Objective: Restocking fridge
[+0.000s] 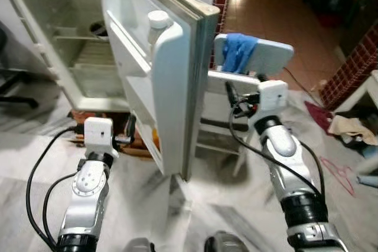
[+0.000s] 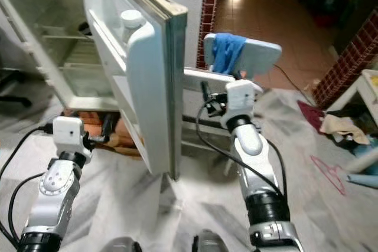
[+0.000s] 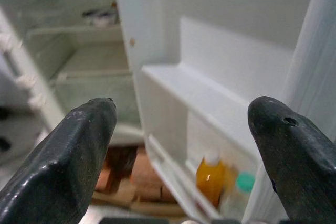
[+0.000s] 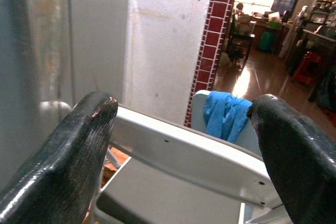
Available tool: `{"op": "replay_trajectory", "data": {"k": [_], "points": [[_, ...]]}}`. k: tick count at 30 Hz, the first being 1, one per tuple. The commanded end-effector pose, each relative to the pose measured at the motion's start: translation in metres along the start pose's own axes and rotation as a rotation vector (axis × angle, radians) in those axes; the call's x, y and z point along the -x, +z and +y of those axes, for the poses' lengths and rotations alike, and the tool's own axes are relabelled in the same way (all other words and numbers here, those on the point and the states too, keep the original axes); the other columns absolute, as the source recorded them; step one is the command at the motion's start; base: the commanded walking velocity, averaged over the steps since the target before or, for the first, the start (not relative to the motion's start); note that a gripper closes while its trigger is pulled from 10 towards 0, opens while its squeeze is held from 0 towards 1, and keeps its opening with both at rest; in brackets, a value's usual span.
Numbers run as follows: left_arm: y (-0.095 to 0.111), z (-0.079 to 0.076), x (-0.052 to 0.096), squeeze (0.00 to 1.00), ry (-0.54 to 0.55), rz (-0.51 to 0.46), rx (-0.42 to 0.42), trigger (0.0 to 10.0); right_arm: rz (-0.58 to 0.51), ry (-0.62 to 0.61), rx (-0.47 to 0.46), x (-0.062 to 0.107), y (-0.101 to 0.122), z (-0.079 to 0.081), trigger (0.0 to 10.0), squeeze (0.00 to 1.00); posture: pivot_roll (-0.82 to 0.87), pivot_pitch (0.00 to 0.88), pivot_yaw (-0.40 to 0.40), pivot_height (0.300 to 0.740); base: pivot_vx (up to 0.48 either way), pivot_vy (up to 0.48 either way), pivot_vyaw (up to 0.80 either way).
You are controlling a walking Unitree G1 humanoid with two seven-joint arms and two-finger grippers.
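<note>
The left gripper [image 3: 181, 124] is spread wide and holds nothing; ahead of it, between its fingers, are the open fridge door's [image 1: 171, 81] shelves, with an orange juice bottle [image 3: 211, 177] on the lowest. The right gripper [image 4: 184, 129], also wide and empty, faces a white plastic chair [image 4: 184, 156] draped with a blue cloth [image 4: 226, 116].

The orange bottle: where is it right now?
The orange bottle stands in the lowest shelf of the open fridge door, beside a green-capped bottle, ahead of the left gripper.
</note>
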State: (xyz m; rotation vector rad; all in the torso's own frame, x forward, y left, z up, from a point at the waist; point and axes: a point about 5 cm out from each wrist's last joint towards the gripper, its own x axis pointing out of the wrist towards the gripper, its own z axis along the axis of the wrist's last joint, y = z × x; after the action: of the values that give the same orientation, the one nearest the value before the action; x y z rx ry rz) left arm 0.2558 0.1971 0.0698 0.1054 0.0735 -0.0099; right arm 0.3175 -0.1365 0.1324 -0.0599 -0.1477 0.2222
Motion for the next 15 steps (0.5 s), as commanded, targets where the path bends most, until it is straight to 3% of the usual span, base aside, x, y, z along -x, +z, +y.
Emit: {"op": "replay_trajectory", "data": {"k": [1, 3, 6, 8, 15], "points": [[0.0, 0.009, 0.004, 0.0, 0.04, 0.005, 0.009, 10.0, -0.015, 0.088, -0.032, -0.007, 0.005, 0.011, 10.0, 0.0, 0.02, 0.036, -0.038, 0.74, 0.0, 0.0, 0.0], [-0.007, 0.019, 0.012, 0.0, 0.091, 0.031, 0.029, 10.0, -0.031, 0.227, -0.073, -0.011, 0.011, 0.025, 10.0, 0.0, 0.02, 0.041, -0.035, 0.74, 0.0, 0.0, 0.0], [-0.016, 0.027, 0.021, 0.0, 0.142, 0.063, 0.047, 10.0, -0.042, 0.294, -0.074, -0.016, 0.016, 0.035, 10.0, 0.0, 0.02, 0.041, -0.035, 0.74, 0.0, 0.0, 0.0], [-0.029, 0.035, 0.035, 0.0, 0.186, 0.112, 0.055, 10.0, -0.059, 0.32, -0.061, -0.028, 0.022, 0.046, 10.0, 0.0, 0.05, 0.047, -0.045, 0.74, 0.0, 0.0, 0.0], [-0.027, 0.034, 0.041, 0.0, 0.19, 0.108, 0.037, 10.0, -0.069, 0.329, -0.074, -0.05, 0.036, 0.072, 10.0, 0.0, 0.07, 0.05, -0.055, 0.74, 0.0, 0.0, 0.0]]}}
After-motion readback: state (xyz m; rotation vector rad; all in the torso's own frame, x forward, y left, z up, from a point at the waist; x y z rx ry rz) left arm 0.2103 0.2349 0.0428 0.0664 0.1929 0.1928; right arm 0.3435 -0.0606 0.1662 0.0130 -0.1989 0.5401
